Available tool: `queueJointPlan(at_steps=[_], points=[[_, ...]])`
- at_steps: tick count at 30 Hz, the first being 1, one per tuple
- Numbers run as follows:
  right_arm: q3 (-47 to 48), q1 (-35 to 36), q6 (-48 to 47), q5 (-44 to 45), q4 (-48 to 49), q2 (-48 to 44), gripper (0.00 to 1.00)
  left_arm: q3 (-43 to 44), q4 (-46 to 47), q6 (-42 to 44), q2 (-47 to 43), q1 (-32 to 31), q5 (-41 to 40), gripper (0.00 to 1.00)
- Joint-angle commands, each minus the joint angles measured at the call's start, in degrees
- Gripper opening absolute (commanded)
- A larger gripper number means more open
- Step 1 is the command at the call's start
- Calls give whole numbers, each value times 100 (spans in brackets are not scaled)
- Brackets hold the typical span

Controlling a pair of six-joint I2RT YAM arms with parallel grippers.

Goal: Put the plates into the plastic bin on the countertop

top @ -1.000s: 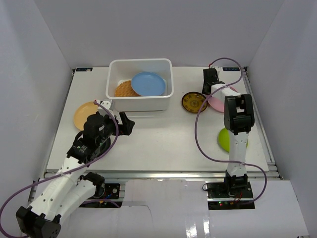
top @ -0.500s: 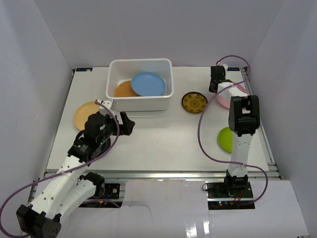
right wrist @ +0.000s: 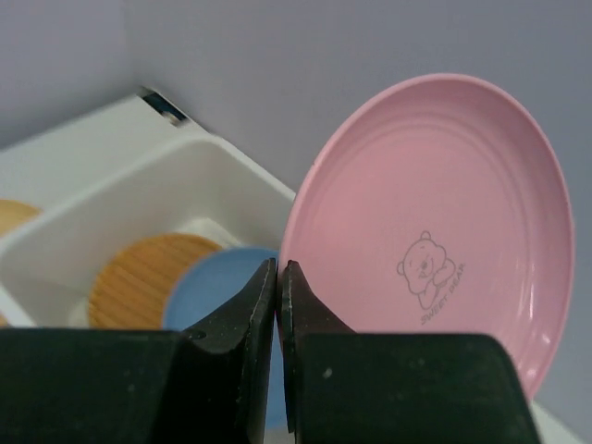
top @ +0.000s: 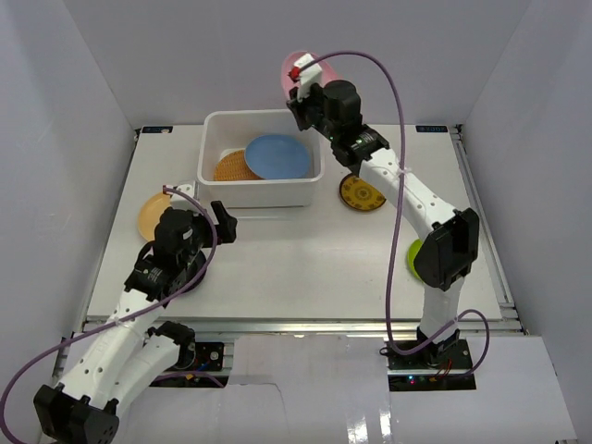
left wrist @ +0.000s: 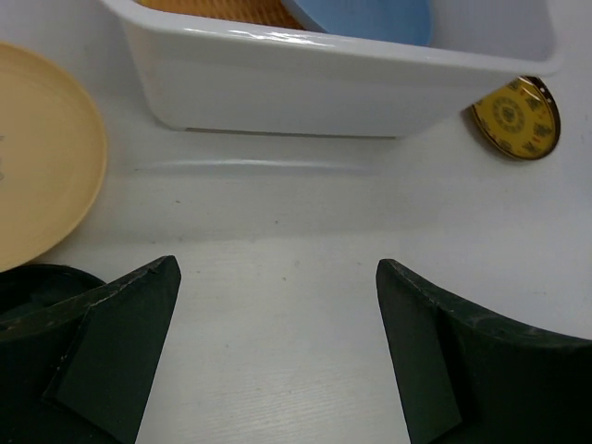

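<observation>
Right gripper [right wrist: 278, 268] clenched on rim of round pink plate [right wrist: 435, 231], plate on edge, white rectangular plastic bin [top: 262, 192] below-left. Left gripper [left wrist: 276, 266] released, empty.

The right hand [top: 299, 81] grips a round pink plate [top: 288, 74] high by the far right corner of the white rectangular plastic bin [top: 262, 192]. The bin holds a round blue plate [top: 277, 155] and a woven tan plate [top: 230, 167]. A patterned yellow-brown plate [top: 363, 192] lies on the white worktop [top: 277, 264] just right of it.
</observation>
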Motion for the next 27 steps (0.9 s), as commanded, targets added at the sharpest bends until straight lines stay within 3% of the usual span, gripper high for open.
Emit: queueJointPlan(at_steps=[1,9,17,19,20,22,24,27], points=[[1182,194,-670,-1375,-460,543,8,227,-133,-264,-141,152,-841,98],[1363,924,-1101,-2079,-1059,1213,8,165,-273,-791,-264,739,-1492,98],[1046,1013,-908,-2212,-1016,1539,9,138,-335,-1170,-168,1496,-1360,98],[1142,1013,-899,-1984,-981,1705,35,182,-379,-1161,-2,1672,-1510,98],[1204,1012,-890,-1818,-1024,1758,54,243,-440,-1231,69,1751,-1580,98],[1248,1012,-794,-1606,-1007,1794,72,253,-406,-1310,314,1813,-1607,98],[1144,978,-566,-1491,-867,1611,82,253,-388,-1477,543,1971,-1633,98],[600,934,-109,-1430,-386,1085,87,279,-370,-1548,1036,2416,-1572,98]])
